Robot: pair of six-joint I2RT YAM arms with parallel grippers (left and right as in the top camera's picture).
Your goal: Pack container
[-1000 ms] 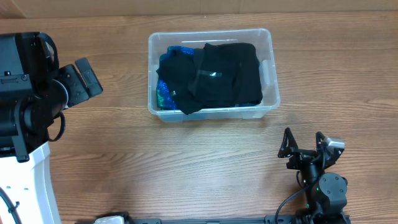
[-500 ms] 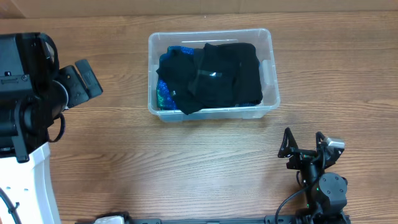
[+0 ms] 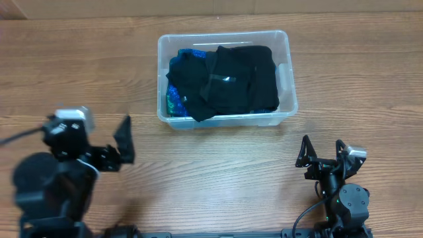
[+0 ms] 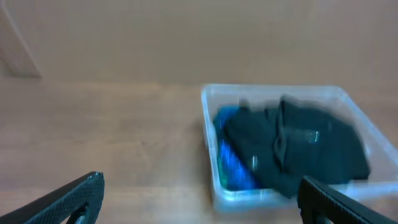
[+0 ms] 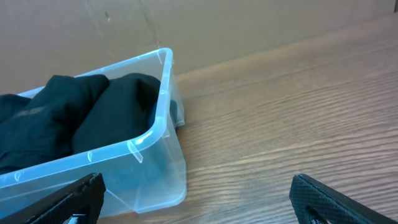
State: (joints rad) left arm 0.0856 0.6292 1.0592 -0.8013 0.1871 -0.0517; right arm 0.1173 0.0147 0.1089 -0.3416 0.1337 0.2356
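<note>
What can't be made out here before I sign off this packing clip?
- The blue item: overhead, the black garment covers all but a strip along its left side.
- Floor of the container: overhead, clothing hides it.
- Garment detail: left wrist view, blurred.
- The container's left end: right wrist view, cut off by the frame edge.

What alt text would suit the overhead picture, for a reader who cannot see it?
A clear plastic container, top centre on a wooden table, holds black clothing with a blue item showing at its left side. Below it, the left gripper and right gripper are open and empty, away from the container.
</note>
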